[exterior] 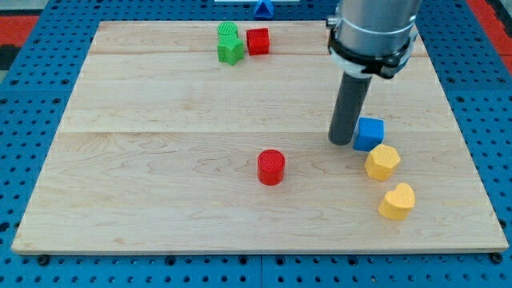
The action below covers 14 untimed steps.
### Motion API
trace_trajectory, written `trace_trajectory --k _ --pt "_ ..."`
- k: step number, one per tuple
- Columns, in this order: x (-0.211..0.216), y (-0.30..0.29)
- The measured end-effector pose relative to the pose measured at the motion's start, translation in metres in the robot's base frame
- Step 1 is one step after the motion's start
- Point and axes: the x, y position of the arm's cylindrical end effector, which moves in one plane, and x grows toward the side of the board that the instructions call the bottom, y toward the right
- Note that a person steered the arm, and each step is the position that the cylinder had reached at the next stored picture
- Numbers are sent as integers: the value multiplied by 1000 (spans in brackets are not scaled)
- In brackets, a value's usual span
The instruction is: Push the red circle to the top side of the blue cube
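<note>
Pale wooden board (160, 160) on a blue pegboard carries everything. My tip (342, 142), a bare rod with no fingers to spread or press, stands just left of the blue plastic cube (369, 134), nearly touching. The red plastic circle (271, 167) lies well down-left of it. Best circle round beneath the red circle, then push up-right, clear of the cube.

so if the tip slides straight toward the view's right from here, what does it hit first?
My tip would meet the blue cube first; it already sits right beside it, though whether they touch is unclear.
</note>
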Motion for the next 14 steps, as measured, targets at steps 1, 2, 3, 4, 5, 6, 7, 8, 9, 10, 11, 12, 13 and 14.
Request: trace_trajectory --k 1,2,3,4,5,6,7,8,9,10,11,12,13,14 --pt "22 -18" --pt "69 -12" --pt "101 -38" --pt "92 -87" --pt "69 -102" --pt "36 -99" --pt "3 -93" --pt "-9 -71" --pt "-18 -48" --pt "-32 -28" --pt "-50 -14" --pt "-49 -16" --pt "-54 -19" --pt "-61 -20"
